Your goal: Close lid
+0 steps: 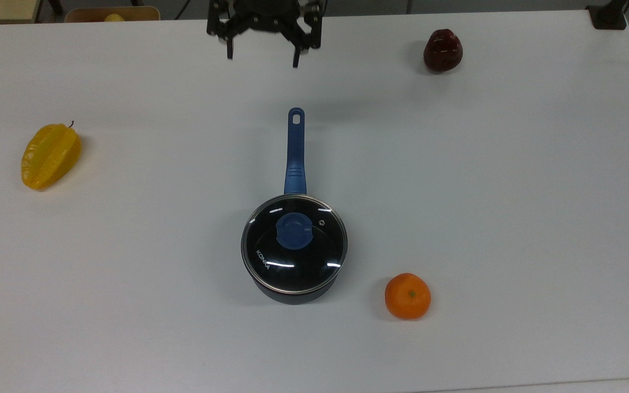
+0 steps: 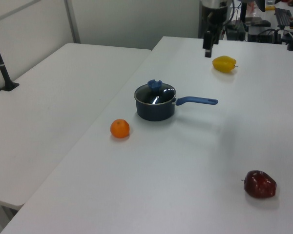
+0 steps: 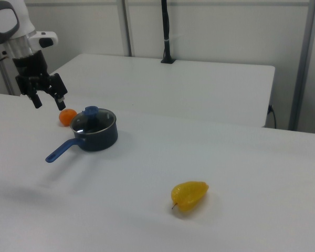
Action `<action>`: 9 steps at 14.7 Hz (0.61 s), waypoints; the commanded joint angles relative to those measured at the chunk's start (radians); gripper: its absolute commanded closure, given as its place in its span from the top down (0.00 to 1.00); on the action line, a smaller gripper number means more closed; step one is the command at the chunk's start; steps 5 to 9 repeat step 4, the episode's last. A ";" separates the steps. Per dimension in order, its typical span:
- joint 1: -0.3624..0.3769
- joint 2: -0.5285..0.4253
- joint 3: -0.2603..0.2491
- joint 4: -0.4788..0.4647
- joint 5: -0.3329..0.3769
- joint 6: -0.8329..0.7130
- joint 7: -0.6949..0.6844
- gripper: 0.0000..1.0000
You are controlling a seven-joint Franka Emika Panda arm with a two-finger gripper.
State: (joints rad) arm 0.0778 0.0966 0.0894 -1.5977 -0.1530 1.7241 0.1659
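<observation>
The lid (image 1: 294,243) sits flat on the pan (image 1: 292,295), its metal rim matching the pan's rim all round and its blue knob (image 1: 293,231) in the middle; in the left view the knob (image 2: 154,85) stands up above the glass. The pan rests near the middle of the white desk (image 1: 511,218), its blue handle (image 1: 295,150) pointing toward the top view's upper edge. The claw (image 1: 262,57) hangs above the desk at the top view's upper edge, well apart from the pan and beyond the handle's tip, its two fingers spread wide and holding nothing; the right view shows it (image 3: 48,102) raised above the desk, on the right view's left of the pan. An orange (image 1: 408,296) lies near the pan at the top view's lower right, a yellow starfruit (image 1: 51,155) at the top view's far left, and a dark red apple (image 1: 443,51) at the top view's upper right.
</observation>
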 commanded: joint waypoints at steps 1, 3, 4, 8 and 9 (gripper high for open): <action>-0.036 -0.106 -0.010 -0.111 0.070 -0.011 0.009 1.00; -0.042 -0.106 -0.010 -0.102 0.075 -0.011 0.012 1.00; -0.042 -0.106 -0.011 -0.100 0.075 -0.009 0.011 1.00; -0.042 -0.106 -0.011 -0.100 0.075 -0.009 0.011 1.00; -0.042 -0.106 -0.011 -0.100 0.075 -0.009 0.011 1.00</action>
